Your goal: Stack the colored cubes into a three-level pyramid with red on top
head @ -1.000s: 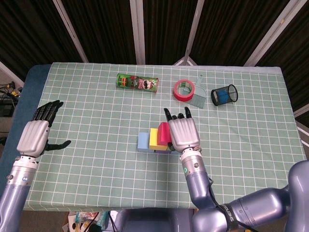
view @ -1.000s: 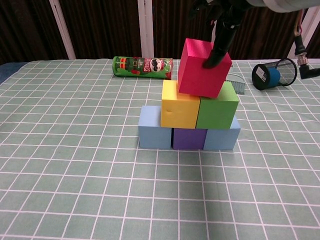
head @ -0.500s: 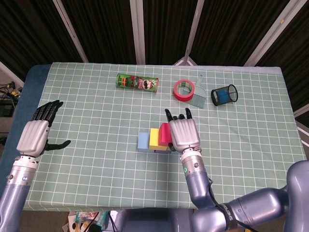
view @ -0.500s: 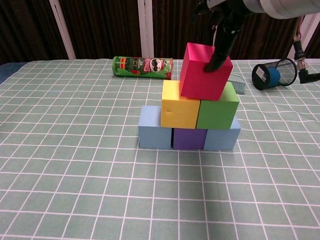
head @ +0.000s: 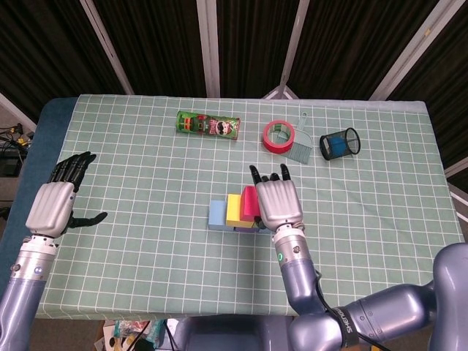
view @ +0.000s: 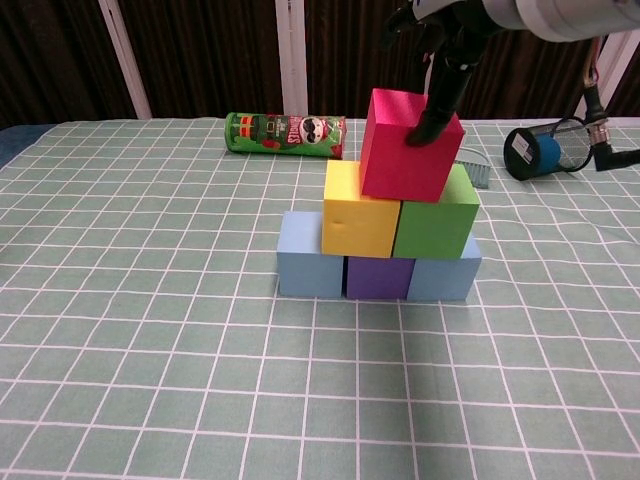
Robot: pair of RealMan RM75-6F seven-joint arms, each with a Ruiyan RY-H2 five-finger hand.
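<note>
The red cube (view: 405, 150) sits slightly tilted on the yellow cube (view: 360, 210) and the green cube (view: 435, 215). Beneath them runs a bottom row: a light blue cube (view: 300, 255), a purple cube (view: 378, 277) and another light blue cube (view: 445, 275). My right hand (view: 445, 60) reaches down from above, one dark finger pressing the red cube's upper right corner. In the head view, the right hand (head: 278, 201) covers the right part of the stack, leaving the red cube (head: 248, 203) and yellow cube (head: 233, 208) partly visible. My left hand (head: 55, 205) hovers open at the table's left edge.
A green Pringles can (head: 208, 125) lies on its side at the back. A red tape roll (head: 278, 136), a small brush (head: 298, 146) and a black mesh cup (head: 340, 142) on its side lie at the back right, behind the stack.
The red cube has come down a little and sits less tilted on the yellow and green cubes. The right hand followed it down. The left hand has not moved.
</note>
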